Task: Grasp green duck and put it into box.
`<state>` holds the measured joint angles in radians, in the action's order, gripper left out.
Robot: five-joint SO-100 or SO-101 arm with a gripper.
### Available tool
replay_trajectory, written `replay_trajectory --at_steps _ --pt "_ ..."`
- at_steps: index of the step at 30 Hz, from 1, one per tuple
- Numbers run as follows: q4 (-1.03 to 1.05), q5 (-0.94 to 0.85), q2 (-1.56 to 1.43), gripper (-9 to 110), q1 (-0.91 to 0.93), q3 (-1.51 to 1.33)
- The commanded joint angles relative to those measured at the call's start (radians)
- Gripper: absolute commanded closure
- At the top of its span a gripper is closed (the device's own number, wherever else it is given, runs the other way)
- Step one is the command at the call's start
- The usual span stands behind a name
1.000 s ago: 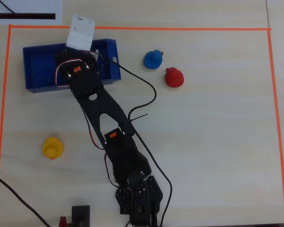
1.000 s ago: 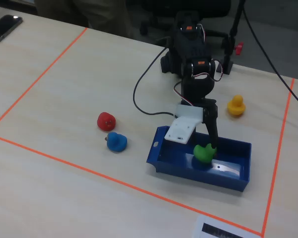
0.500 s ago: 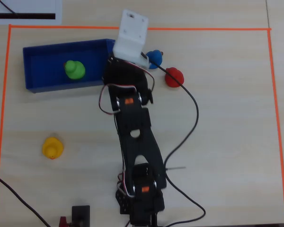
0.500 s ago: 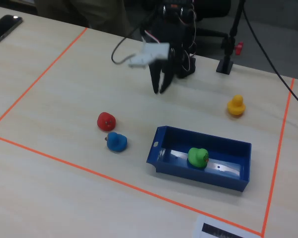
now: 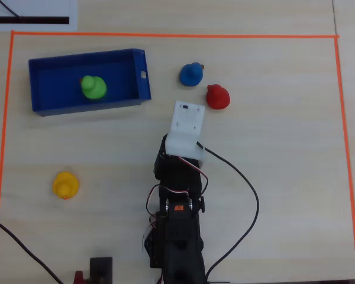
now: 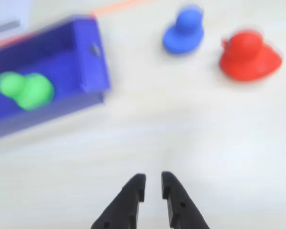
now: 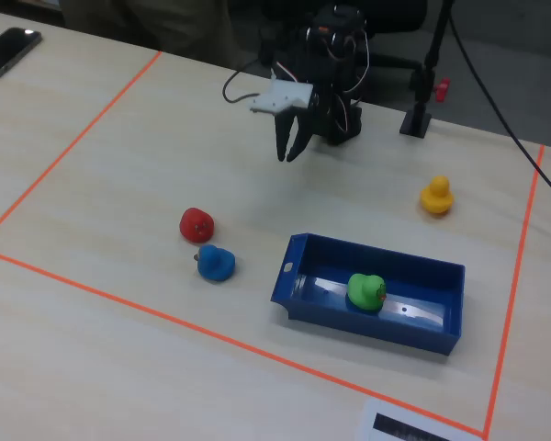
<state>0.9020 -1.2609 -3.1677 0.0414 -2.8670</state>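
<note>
Green against blue: the green duck (image 5: 93, 87) sits inside the box (image 5: 50, 105), on the floor of the tray around its middle, clear of the walls. In the fixed view the green duck (image 7: 365, 289) stands upright with its beak turned toward the right end of the box (image 7: 441, 322). In the wrist view it is blurred, but the head lies to the left of the body, so its length runs along the long side of the box (image 6: 90, 57). The box itself lies with its long axis left to right in the overhead view, a small white mark on the short wall facing the other ducks.

The gripper (image 6: 152, 183) hangs over bare table, well apart from the box. Its two black fingers (image 6: 133, 191) point into the scene with only a narrow slit between the tips, nearly closed, and nothing sits between them. From the fixed view the gripper (image 7: 290, 152) points down, above the wood, touching nothing.

Beyond the fingertips in the wrist view, the blue duck (image 6: 183, 33) and red duck (image 6: 248, 56) sit side by side. A yellow duck (image 5: 65, 184) rests alone, well away from the tray.
</note>
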Motion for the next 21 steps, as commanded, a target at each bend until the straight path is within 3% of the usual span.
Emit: replay_trajectory --at_steps 1,5,14,21 --pt "0.014 -0.015 -0.141 101 0.023 -0.164" --pt "0.032 0.002 -0.143 101 0.02 -0.242" --pt "0.417 -0.11 -0.143 101 0.015 -0.244" --pt "0.416 -0.103 -0.143 98 0.028 -0.244"
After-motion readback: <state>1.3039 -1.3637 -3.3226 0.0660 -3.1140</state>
